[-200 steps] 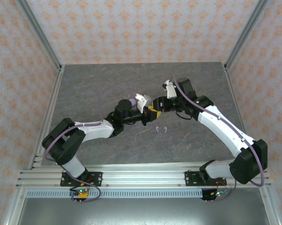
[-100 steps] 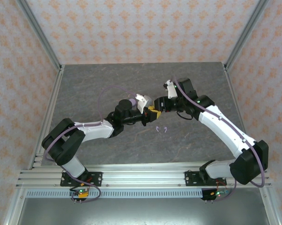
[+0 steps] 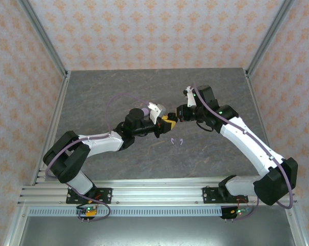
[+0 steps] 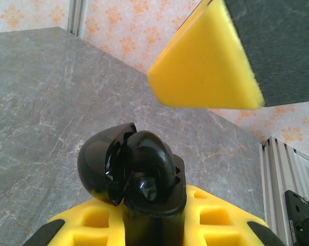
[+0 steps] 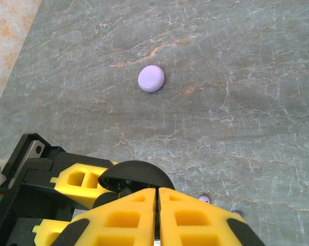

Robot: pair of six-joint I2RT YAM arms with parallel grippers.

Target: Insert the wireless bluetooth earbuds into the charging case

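The left tool (image 4: 154, 221) is clenched on the open black case (image 4: 139, 169). Just above the case, the right tool (image 5: 158, 197) is pressed closed; lavender earbuds (image 3: 174, 141) lie on the desk (image 3: 118, 87) nearby.

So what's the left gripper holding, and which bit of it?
The left gripper holds the black charging case, which is open, clamped by its lower half.

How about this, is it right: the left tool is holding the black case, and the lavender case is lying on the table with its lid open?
Not quite. The lavender case lies on the table with its lid shut, a smooth closed shape in the right wrist view. The left tool is holding the black case, as you said.
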